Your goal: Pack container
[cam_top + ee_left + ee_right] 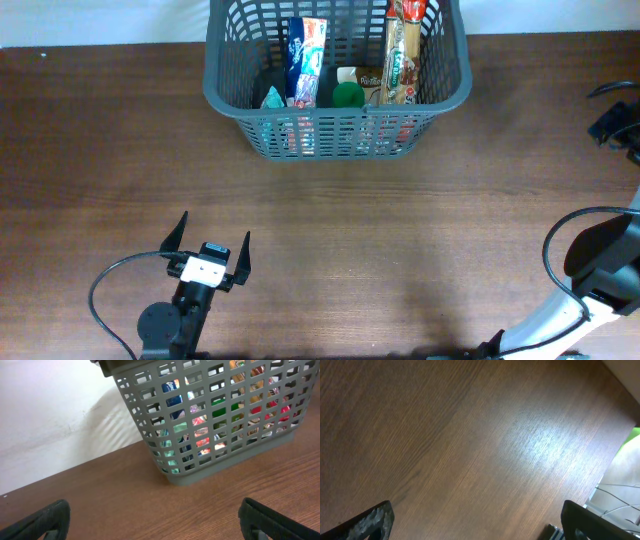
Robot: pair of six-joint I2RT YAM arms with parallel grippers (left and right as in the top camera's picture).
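Observation:
The dark grey lattice basket [228, 98] stands at the back middle of the table. It holds a blue and white packet [305, 60], a green-capped item [348, 95], a long brown and gold packet [403, 55] and a small teal item [272, 98]. The left wrist view shows the basket [175, 476] ahead, with colours showing through its slots. My left gripper [213, 232] is open and empty near the front left, well short of the basket; its fingers frame bare wood [155, 520]. My right gripper [480, 520] is open and empty over bare table wood.
The right arm [600, 265] with its black cable rises at the front right, and dark parts of it [615, 118] sit at the right edge. A white wall lies behind the basket. The table's right edge and some cables [615, 495] show in the right wrist view.

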